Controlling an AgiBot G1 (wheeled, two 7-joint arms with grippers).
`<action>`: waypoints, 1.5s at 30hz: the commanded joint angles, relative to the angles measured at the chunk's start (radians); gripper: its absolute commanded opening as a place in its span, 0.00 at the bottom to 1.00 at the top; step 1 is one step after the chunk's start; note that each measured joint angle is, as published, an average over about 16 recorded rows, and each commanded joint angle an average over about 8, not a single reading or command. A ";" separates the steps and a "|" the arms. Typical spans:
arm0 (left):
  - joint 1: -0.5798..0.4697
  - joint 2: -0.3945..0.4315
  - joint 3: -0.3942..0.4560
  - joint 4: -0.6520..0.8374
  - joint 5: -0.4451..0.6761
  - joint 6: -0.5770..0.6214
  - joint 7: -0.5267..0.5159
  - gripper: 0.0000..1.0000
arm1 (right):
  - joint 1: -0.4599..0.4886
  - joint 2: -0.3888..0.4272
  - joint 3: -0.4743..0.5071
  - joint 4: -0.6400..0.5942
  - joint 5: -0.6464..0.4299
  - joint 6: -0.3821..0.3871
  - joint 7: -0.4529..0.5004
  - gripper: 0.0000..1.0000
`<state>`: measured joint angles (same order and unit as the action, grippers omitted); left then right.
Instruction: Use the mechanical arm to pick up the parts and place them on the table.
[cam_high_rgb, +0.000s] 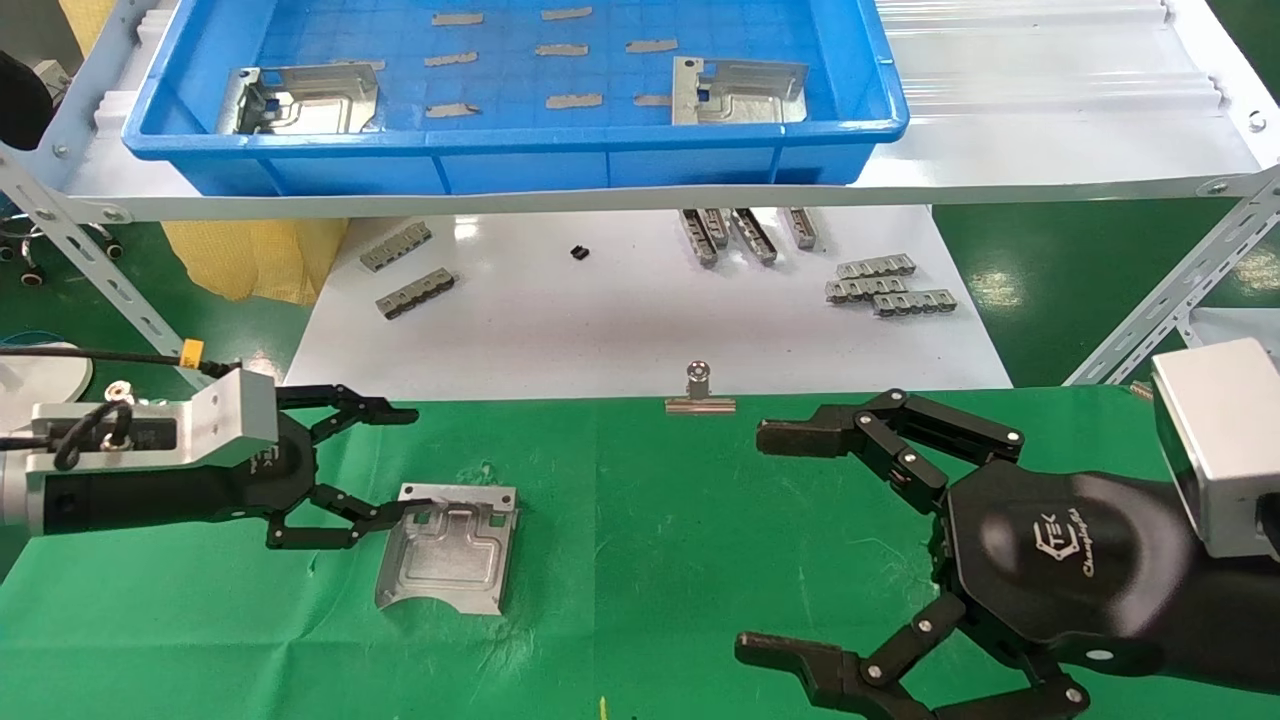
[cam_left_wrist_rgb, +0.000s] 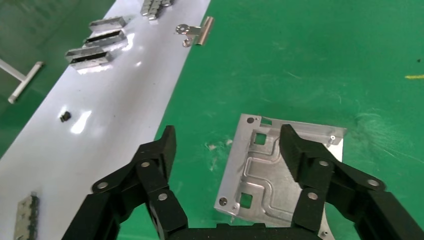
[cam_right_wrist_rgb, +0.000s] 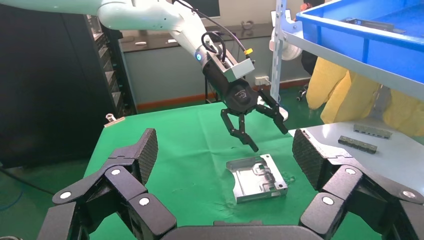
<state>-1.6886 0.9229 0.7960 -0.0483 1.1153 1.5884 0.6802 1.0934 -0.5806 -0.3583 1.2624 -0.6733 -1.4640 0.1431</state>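
Head view – L gripper (cam_high_rgb: 385, 465): fingers spread wide, nothing held; hangs over the green table (cam_high_rgb: 700, 560), lower finger over the far edge of a part.
Head view – part on cloth (cam_high_rgb: 450, 548): lies flat on the table, curved corner toward the robot; looks released, so one placement seems done.
Head view – parts left: two more in the blue tray (cam_high_rgb: 510, 150) on the shelf, one at its left end (cam_high_rgb: 300, 100), one at its right (cam_high_rgb: 738, 92).
Head view – R gripper (cam_high_rgb: 800, 545): spread wide, empty, parked over the table's right side, well apart from the part.
L wrist view – L gripper (cam_left_wrist_rgb: 227, 147): jaws wide; one finger over the plate (cam_left_wrist_rgb: 280, 167), other over bare cloth beside the white tabletop (cam_left_wrist_rgb: 100, 125). Can't tell if a pad touches the plate.
L wrist view – tip: lift straight off before swinging away, else a finger may drag the plate or snag the wrinkled cloth.
R wrist view – L gripper (cam_right_wrist_rgb: 255, 127): above the part (cam_right_wrist_rgb: 256, 177) w/ a clear gap below the fingertips; part flat on cloth.
R wrist view – next, my guess: go up to the tray for another part, keep jaws wide on approach, grip across a folded edge, clear the tray rim on the way in and out.
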 joint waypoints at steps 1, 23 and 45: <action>0.000 0.000 -0.001 0.004 -0.002 0.000 0.001 1.00 | 0.000 0.000 0.000 0.000 0.000 0.000 0.000 1.00; 0.181 -0.092 -0.152 -0.364 -0.113 -0.027 -0.252 1.00 | 0.000 0.000 0.000 0.000 0.000 0.000 0.000 1.00; 0.407 -0.206 -0.342 -0.818 -0.254 -0.061 -0.573 1.00 | 0.000 0.000 0.000 0.000 0.000 0.000 0.000 1.00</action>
<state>-1.2821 0.7167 0.4544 -0.8665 0.8609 1.5269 0.1076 1.0936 -0.5805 -0.3587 1.2621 -0.6730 -1.4640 0.1428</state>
